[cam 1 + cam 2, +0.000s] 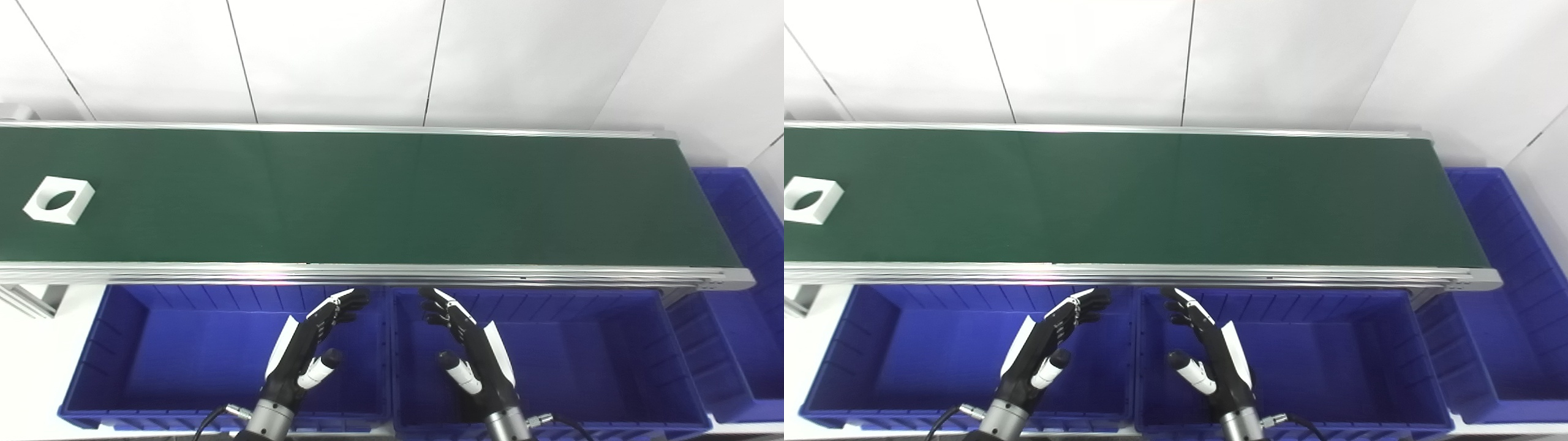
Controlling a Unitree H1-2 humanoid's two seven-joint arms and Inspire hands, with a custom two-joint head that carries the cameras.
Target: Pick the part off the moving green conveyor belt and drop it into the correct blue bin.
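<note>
A white square part point(59, 199) with a round hole lies flat at the far left of the green conveyor belt point(367, 196). My left hand point(309, 355) hovers open over the left blue bin point(92, 361), palm turned inward, holding nothing. Mirroring it, my right hand point(471, 355) is open above the middle blue bin point(612, 367). Both hands sit just in front of the belt's near rail, far to the right of the part point(808, 199).
A third blue bin point(747, 245) stands past the belt's right end. The belt's silver near rail point(367, 272) runs between the hands and the belt. White wall panels rise behind. A metal frame leg point(27, 300) shows at the lower left.
</note>
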